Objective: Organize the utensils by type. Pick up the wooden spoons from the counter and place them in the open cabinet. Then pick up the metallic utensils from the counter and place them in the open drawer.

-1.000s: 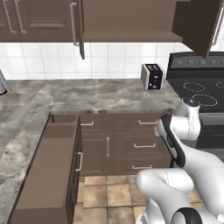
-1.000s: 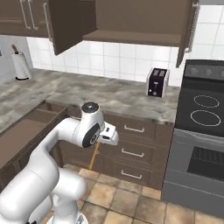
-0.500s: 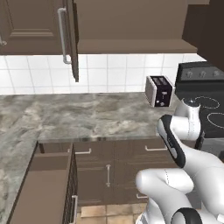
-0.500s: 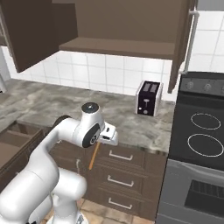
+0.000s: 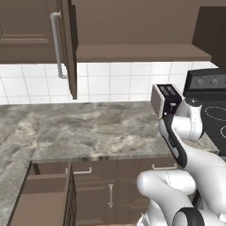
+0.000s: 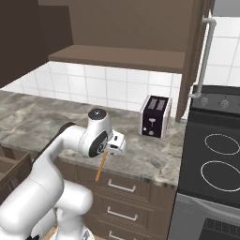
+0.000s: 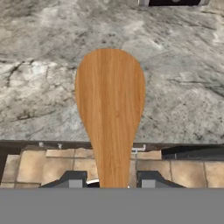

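Claw (image 7: 109,183) of mine is clamped on a wooden spoon (image 7: 110,109), held over the counter (image 7: 183,65) edge. Beyond, the open cabinet (image 6: 117,58) shelf sits high; swinging up, the long spoon could clip its door (image 6: 194,70) and slip.

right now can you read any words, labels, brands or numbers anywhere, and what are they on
No text can be read in any view.
toaster: a small pale mark on its front, too small to read.
stove: knobs and ring outlines, no readable markings.
wooden spoon, held between the fingers: plain wood grain, no stamp.
counter and open cabinet: no labels.
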{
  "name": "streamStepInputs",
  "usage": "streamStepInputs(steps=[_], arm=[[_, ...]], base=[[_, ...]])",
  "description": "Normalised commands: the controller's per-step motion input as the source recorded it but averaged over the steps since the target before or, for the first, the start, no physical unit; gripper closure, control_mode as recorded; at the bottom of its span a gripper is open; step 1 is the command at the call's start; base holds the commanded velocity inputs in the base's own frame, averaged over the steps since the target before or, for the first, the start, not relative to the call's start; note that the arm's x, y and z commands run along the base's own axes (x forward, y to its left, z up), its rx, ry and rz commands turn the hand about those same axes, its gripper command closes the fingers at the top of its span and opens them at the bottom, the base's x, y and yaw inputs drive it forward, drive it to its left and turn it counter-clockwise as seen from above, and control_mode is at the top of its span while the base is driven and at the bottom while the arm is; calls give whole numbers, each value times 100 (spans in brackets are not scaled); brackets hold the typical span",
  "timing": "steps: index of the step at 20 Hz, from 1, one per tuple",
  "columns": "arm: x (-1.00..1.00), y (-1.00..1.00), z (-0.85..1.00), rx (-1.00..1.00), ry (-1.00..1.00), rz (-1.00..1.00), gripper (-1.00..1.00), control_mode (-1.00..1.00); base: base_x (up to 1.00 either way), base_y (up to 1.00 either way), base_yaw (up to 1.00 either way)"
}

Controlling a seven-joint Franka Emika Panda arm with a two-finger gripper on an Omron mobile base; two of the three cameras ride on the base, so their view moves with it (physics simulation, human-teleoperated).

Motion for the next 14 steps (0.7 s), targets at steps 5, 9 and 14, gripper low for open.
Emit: streamStepInputs(steps=[5,9,14], arm=[[0,0,0,0,0,0,100,100],[0,0,0,0,0,0,100,100],[0,0,0,0,0,0,100,100]], base=[[25,0,0],[54,2,-1],[59,1,0]])
